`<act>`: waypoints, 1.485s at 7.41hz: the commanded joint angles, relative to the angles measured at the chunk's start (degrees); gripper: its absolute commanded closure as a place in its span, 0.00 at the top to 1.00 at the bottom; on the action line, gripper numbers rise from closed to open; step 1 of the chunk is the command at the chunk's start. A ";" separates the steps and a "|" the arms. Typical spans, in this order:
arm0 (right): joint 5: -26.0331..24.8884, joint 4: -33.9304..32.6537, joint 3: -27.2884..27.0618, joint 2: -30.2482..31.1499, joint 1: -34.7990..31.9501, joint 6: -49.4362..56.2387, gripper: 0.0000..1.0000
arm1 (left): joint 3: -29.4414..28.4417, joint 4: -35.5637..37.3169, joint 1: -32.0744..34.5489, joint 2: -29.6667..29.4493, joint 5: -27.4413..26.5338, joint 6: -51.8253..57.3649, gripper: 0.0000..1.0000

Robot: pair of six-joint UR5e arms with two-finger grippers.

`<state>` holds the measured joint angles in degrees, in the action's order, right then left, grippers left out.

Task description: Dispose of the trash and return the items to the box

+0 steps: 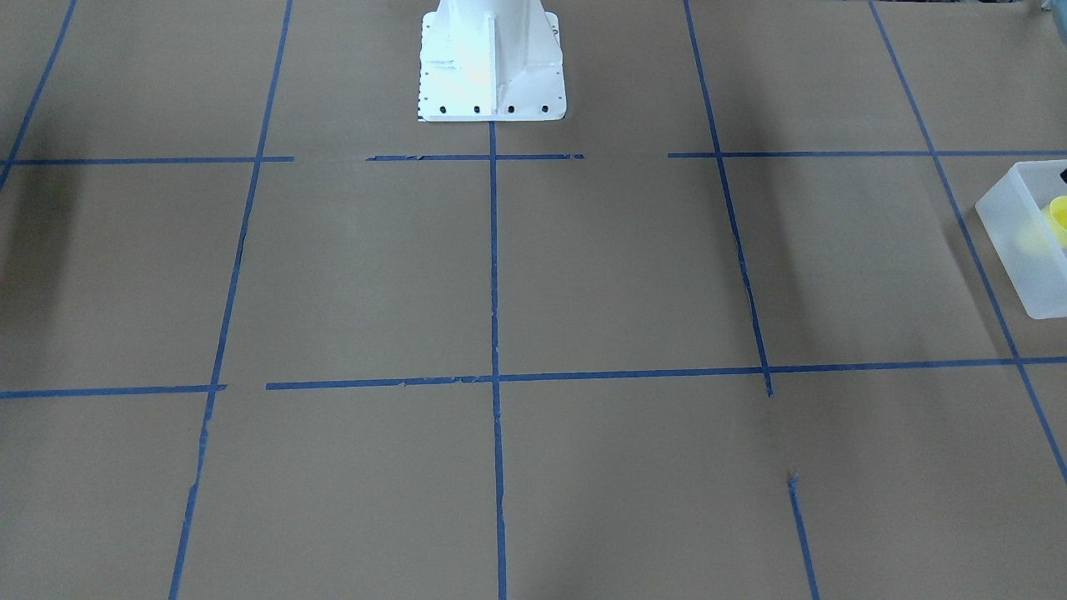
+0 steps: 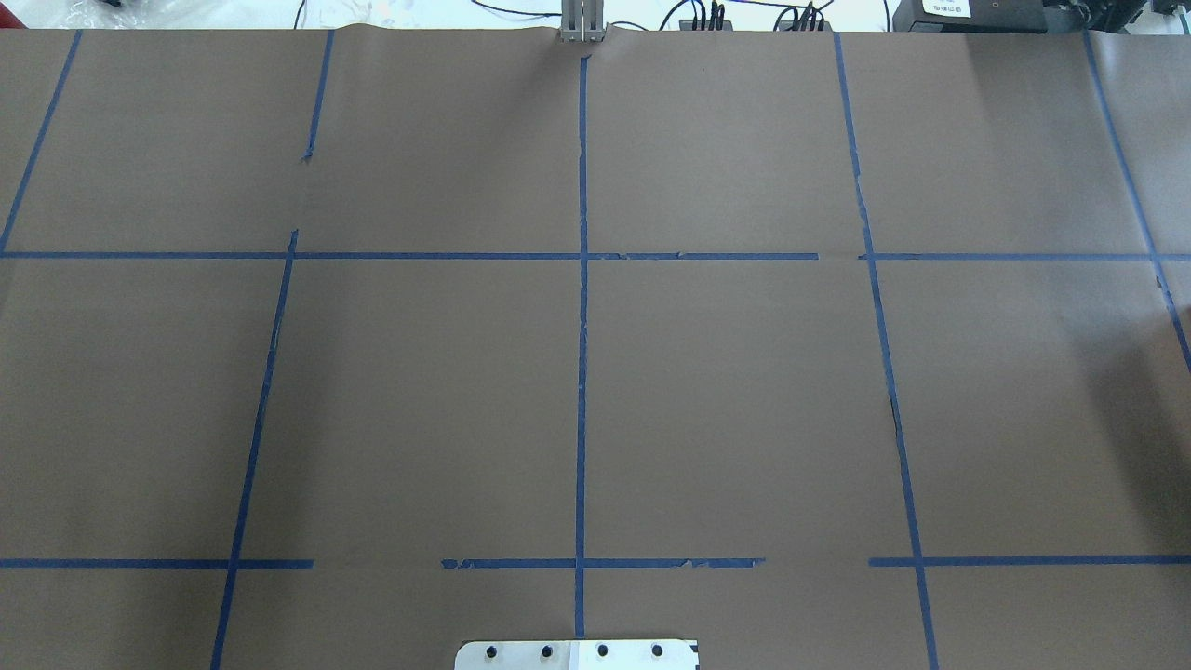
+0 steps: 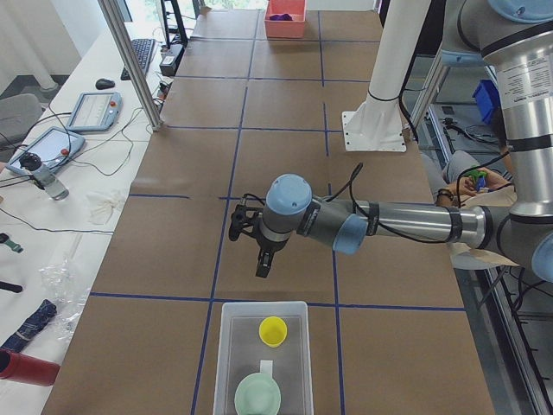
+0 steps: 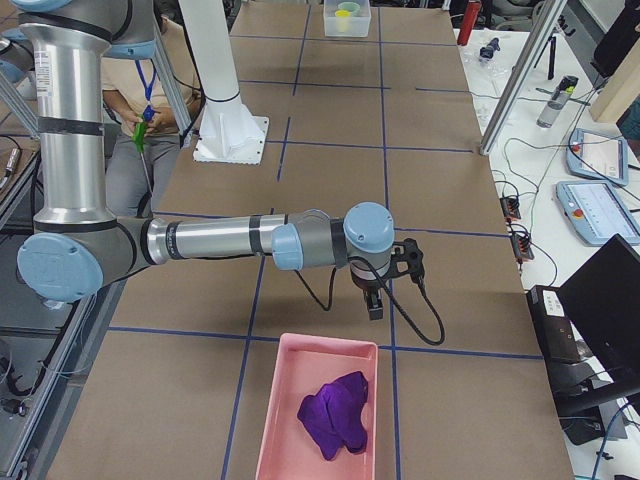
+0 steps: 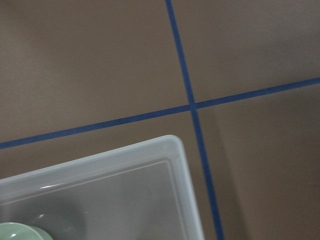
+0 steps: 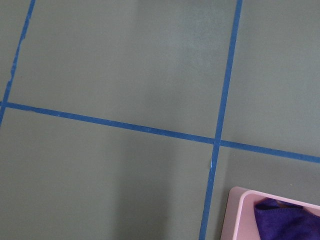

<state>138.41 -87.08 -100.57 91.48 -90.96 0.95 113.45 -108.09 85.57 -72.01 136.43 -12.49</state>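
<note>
The frosted white box (image 3: 296, 346) stands at the table's end on my left. The yellow cup (image 3: 273, 329) and the mint-green bowl (image 3: 257, 396) sit inside it. The box (image 1: 1013, 242) with the cup (image 1: 1059, 212) also shows at the right edge of the front-facing view. The left wrist view shows a corner of the box (image 5: 170, 155) and the bowl's rim (image 5: 20, 232). My left gripper (image 3: 262, 266) hangs above the table just short of the box; I cannot tell whether it is open or shut. My right gripper (image 4: 375, 303) hangs near a pink tray; I cannot tell its state either.
A pink tray (image 4: 290, 400) holding a crumpled purple cloth (image 4: 335, 412) stands at the table's end on my right; it also shows in the right wrist view (image 6: 245, 210). A white post is at the table's robot-side edge. Blue tape lines grid the brown table.
</note>
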 commanded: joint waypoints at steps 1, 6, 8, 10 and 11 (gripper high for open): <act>-1.30 -1.50 0.55 -0.16 0.61 -0.33 1.00 | 8.87 2.45 -0.32 2.75 0.41 -2.09 1.00; 0.73 -10.28 -5.95 -0.25 4.21 -0.25 1.00 | -9.47 -11.41 -1.46 -0.32 2.61 7.21 1.00; 0.46 -10.22 -5.96 1.24 4.48 0.10 1.00 | -8.95 -0.63 -1.90 -7.38 2.53 6.34 1.00; -2.43 -10.22 -6.04 0.89 5.62 0.37 1.00 | -4.76 14.72 -1.12 -14.72 -8.21 7.38 1.00; -4.27 -10.30 -5.96 1.06 6.32 0.37 1.00 | -4.30 15.80 -1.11 -13.52 -8.28 7.56 1.00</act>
<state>136.28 -97.30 -106.54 92.45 -85.46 1.27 107.73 -96.24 84.26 -84.98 131.17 -5.25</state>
